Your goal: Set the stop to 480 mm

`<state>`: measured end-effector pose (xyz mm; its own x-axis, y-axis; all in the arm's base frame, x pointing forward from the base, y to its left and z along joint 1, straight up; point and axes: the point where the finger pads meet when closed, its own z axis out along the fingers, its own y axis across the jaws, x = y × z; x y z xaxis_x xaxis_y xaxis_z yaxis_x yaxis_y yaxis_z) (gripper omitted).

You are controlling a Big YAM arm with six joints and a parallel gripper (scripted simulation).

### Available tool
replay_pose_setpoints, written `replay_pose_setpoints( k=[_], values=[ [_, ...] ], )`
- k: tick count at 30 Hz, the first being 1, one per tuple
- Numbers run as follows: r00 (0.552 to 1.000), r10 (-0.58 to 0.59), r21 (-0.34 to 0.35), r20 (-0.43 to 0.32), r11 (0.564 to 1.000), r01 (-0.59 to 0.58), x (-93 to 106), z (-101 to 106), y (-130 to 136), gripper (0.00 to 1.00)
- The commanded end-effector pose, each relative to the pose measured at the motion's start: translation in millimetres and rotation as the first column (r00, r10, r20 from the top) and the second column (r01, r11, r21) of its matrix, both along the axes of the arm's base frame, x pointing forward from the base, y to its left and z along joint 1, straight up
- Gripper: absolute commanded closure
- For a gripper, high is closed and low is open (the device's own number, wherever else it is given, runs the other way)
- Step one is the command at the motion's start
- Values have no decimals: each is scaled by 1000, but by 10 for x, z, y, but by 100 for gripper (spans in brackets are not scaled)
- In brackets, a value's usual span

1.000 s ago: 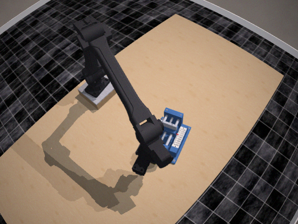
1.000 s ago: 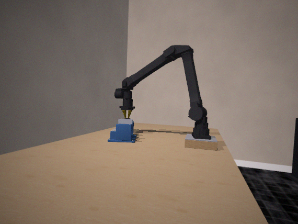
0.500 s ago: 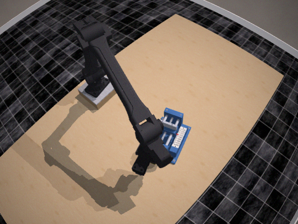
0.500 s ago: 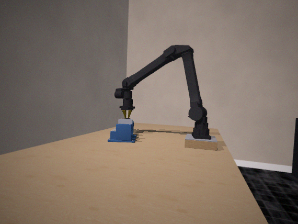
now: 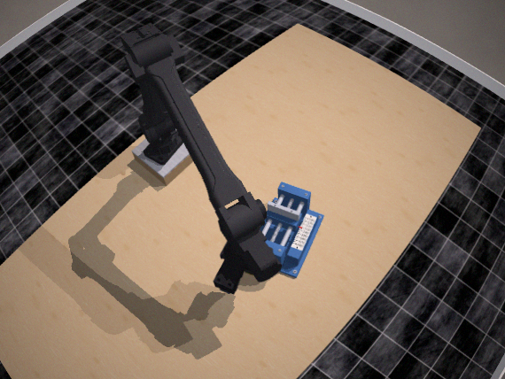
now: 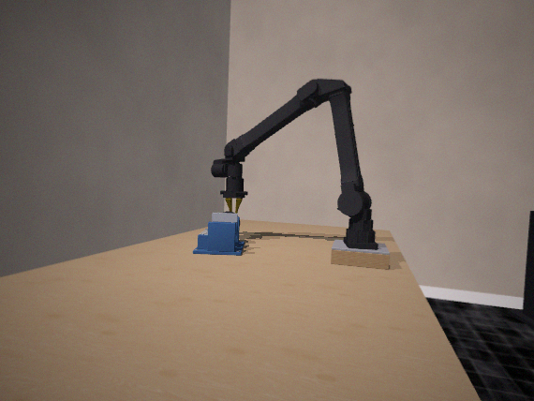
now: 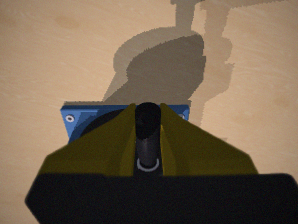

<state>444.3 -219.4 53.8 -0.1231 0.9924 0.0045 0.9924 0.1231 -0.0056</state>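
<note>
The blue stop device [image 5: 294, 190] [image 6: 222, 236] [image 7: 80, 110] stands on the table. Its light grey stop plate [image 5: 283, 212] [image 6: 225, 217] sits across the rods, near the upper end in the top view. A white scale [image 5: 301, 236] runs alongside, with a red mark [image 5: 300, 228] in its upper half; its figures are too small to read. The black handwheel [image 7: 100, 119] shows partly behind the left finger in the wrist view. My gripper [image 6: 232, 211] [image 7: 148, 111] points down and is shut on the handwheel's upright black handle [image 7: 147, 131]. The arm hides the handwheel in the top view.
The arm's base block [image 5: 166, 172] [image 6: 360, 257] stands at the table's edge, away from the device. The forearm [image 5: 204, 146] [image 6: 269, 124] reaches over the wooden table [image 5: 376, 146] [image 6: 262, 328]. Arm shadows fall beside the device.
</note>
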Motion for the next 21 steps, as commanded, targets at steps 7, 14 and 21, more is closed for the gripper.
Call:
replay_pose_setpoints(
  k=[7, 14, 21],
  values=[
    [999, 0, -32, 51, 999, 1, -91, 144, -102, 94],
    [1000, 0, -19, 23, 1000, 1, -189, 47, -79, 94],
    [1000, 0, -19, 22, 1000, 1, -185, -13, -86, 94]
  ],
)
